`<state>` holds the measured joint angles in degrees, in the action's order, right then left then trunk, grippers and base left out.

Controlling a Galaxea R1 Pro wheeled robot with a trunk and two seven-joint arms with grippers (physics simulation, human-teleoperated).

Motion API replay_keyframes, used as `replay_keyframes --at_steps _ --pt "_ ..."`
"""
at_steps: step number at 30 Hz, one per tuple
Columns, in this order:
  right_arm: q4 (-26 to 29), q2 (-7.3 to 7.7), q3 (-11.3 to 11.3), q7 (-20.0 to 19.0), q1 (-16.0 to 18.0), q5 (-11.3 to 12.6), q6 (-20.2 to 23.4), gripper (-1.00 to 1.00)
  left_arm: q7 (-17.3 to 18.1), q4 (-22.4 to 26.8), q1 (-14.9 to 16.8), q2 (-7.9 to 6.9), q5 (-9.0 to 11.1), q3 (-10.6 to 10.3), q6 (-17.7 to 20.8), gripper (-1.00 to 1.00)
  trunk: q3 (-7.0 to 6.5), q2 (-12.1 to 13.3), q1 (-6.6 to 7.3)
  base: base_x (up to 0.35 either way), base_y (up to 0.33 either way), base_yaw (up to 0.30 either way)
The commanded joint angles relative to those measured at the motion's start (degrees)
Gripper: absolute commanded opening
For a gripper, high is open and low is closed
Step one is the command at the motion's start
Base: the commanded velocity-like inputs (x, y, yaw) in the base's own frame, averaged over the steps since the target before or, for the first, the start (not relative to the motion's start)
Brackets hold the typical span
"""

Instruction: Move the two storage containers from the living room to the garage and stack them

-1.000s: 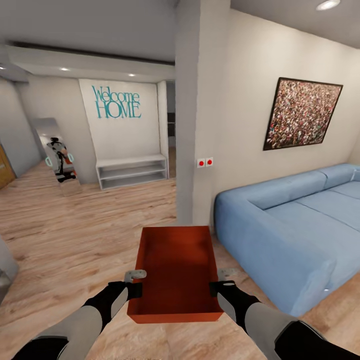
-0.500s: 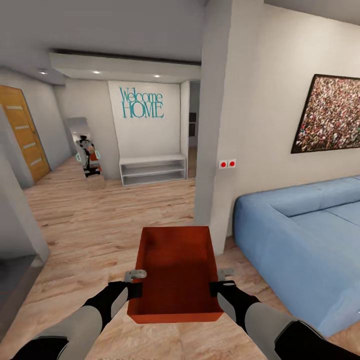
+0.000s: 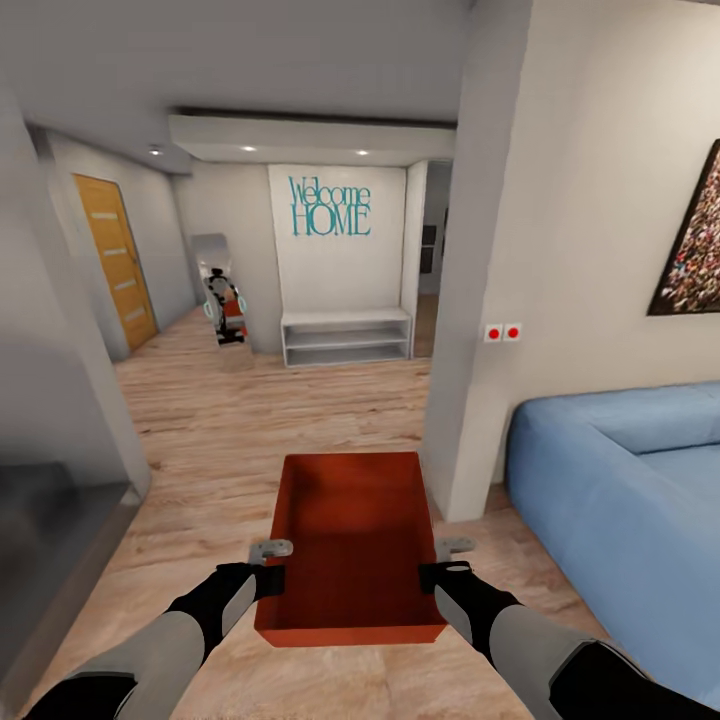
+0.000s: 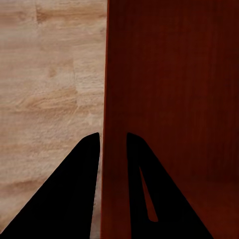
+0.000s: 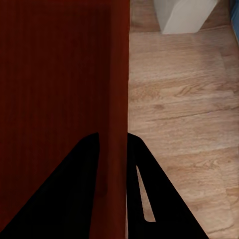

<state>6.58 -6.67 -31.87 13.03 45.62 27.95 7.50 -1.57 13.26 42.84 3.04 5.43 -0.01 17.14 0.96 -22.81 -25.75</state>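
left gripper (image 3: 272, 550) and right gripper (image 3: 453, 546) each clamp a side wall of storage container (image 3: 350, 540), carried above wood floor (image 3: 250, 420) | step: transport from living room | next: drive onward past pillar (image 3: 470, 350) toward orange door (image 3: 115, 260), seeking garage

We are in a home: a blue sofa (image 3: 620, 480) at 3 o'clock, teal "Welcome HOME" lettering (image 3: 331, 207) on the wall at 12 above a low white shelf (image 3: 346, 337), light wood plank floor (image 3: 230, 420), an orange door (image 3: 116, 260) at 10 o'clock.
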Motion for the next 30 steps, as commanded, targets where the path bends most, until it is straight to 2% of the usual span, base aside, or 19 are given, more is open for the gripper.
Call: replay_keyframes --at_steps 1,20,30 --pt "0.0 -0.37 -2.5 0.3 0.0 1.9 0.4 -1.0 -0.5 0.3 0.1 0.03 -1.5 0.3 0.3 -1.0 0.1 -0.1 -0.03 0.0 0.0 0.277" --pt "0.1 -0.37 -2.5 0.3 0.0 1.9 0.4 -1.0 -0.5 0.3 0.1 0.03 -1.5 0.3 0.3 -1.0 0.1 -0.1 -0.03 0.0 0.0 0.274" --pt "0.0 -0.37 -2.5 0.2 0.0 1.9 0.4 -1.0 -0.5 0.3 0.1 0.03 -1.5 0.3 0.3 -1.0 0.1 -0.1 -0.03 0.0 0.0 0.038"
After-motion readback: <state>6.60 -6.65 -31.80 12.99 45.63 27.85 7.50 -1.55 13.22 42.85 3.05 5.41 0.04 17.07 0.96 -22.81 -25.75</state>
